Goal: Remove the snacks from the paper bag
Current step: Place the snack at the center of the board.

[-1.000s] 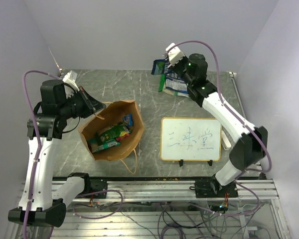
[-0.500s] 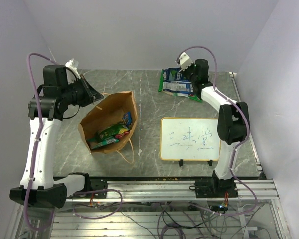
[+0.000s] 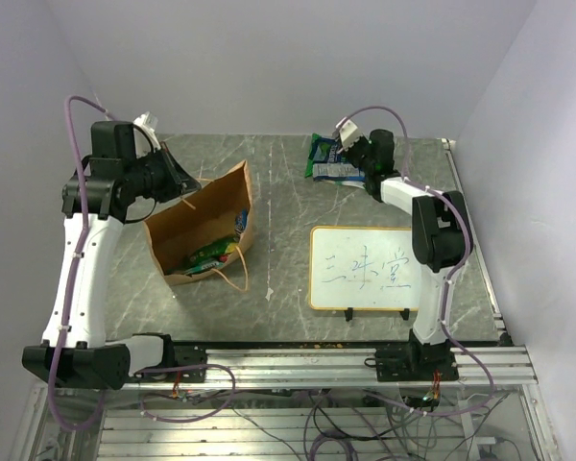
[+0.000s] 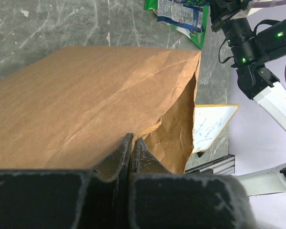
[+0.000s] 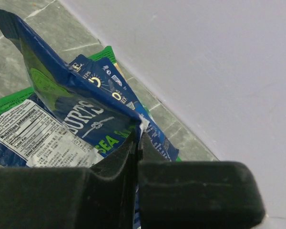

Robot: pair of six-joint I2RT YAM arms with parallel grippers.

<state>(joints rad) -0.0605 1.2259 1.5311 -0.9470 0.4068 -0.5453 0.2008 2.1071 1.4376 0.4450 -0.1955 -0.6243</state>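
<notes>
The brown paper bag [image 3: 200, 223] stands tilted at the left, mouth toward the near right, with green and blue snack packets [image 3: 211, 257] inside. My left gripper [image 3: 184, 187] is shut on the bag's far rim; in the left wrist view the jaws pinch the paper edge [image 4: 132, 139]. My right gripper [image 3: 353, 152] is shut on the corner of a dark blue packet [image 5: 81, 109] at the back of the table, low over the larger green bag with the blue-white label [image 3: 332, 163], which also shows in the right wrist view [image 5: 19, 133].
An orange-framed whiteboard [image 3: 369, 268] lies at the right of the table. The back wall stands close behind the right gripper. The bag's string handle [image 3: 238, 274] hangs toward the near edge.
My right gripper has carried the blue packet down toward the back of the table, over the green bag. My left gripper has moved the bag's rim a little sideways, keeping the bag tilted.
</notes>
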